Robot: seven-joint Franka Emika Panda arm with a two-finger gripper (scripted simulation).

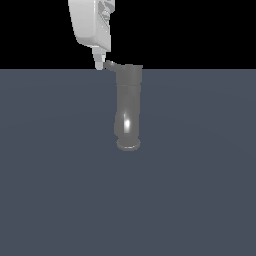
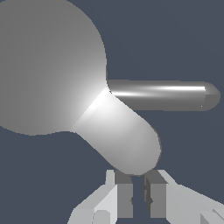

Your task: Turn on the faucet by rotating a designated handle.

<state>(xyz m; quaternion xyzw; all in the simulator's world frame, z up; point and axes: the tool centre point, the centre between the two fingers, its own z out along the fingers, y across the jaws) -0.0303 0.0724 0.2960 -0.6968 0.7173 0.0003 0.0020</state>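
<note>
Exterior view: the faucet, a dull-grey column with a flared base, stands upright on the flat grey bench near the middle of the scene. The handle projects from the wider top cap toward the exterior view's left. The white gripper hangs from above with its fingertip just beside, possibly touching, the handle's tip; contact cannot be confirmed at this resolution.

Wrist view: the round cap of the faucet fills one side of the picture. Two arms spring from it, a slim rod and a thicker rounded spout-like lobe; which is the handle is not certain here. The gripper shows its fingers almost together, a narrow slit between them, with nothing held.

Risks, as judged: with the fingers nearly shut and set at the very tip, a sideways push may slide off the rounded end, leaving the faucet unturned. Pushing the wrong projection, or pressing downward rather than around the column's axis, would likewise produce no rotation.
</note>
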